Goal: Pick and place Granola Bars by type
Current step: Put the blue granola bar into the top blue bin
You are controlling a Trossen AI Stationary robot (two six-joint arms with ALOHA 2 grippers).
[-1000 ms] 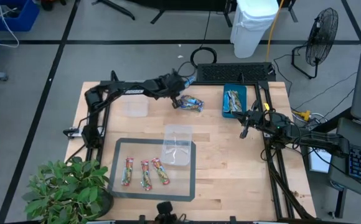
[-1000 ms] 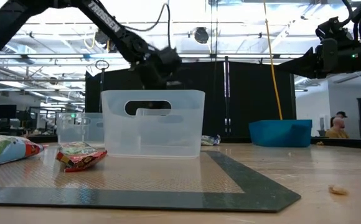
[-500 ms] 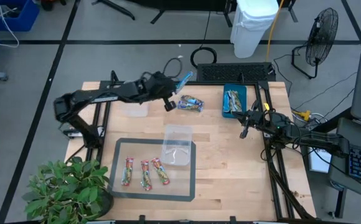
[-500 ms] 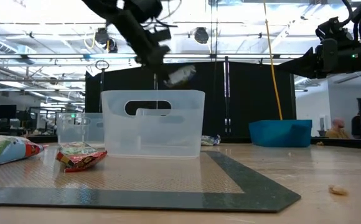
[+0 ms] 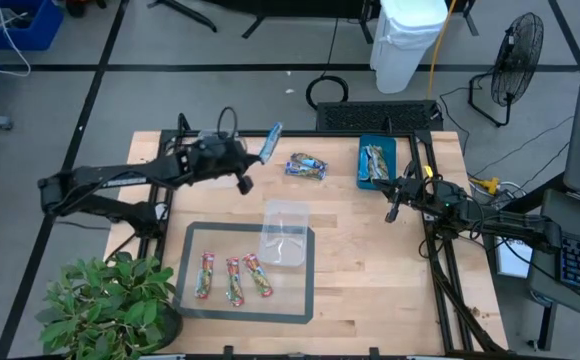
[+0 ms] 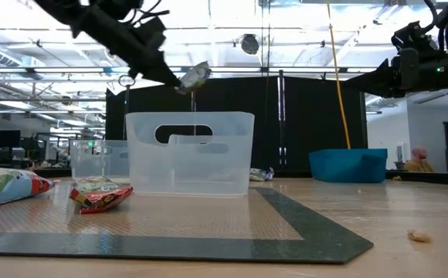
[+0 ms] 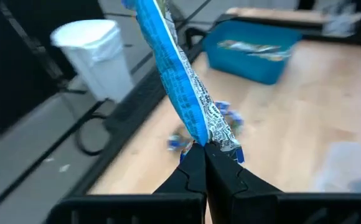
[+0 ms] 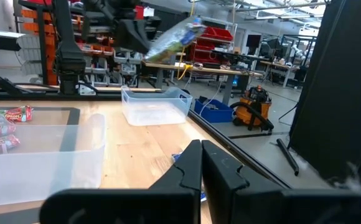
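While the right pincer (image 5: 391,212) waits pressed together at three o'clock, the left pincer (image 5: 253,160) pinches one end of a shiny bright-blue wrapped granola bar (image 5: 270,143) aloft at eleven o'clock over the wooden surface (image 5: 370,270), presumably for sorting into a clear plastic tub (image 5: 284,233).

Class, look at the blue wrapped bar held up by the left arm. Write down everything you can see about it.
The blue wrapped granola bar is a long, thin, shiny foil packet, bright blue with white print and a crimped silvery end. The left gripper, shut, pinches that crimped end, so the bar sticks out tilted in the air, touching nothing else. From above it hangs over the back of the wooden table, left of a few loose bars.
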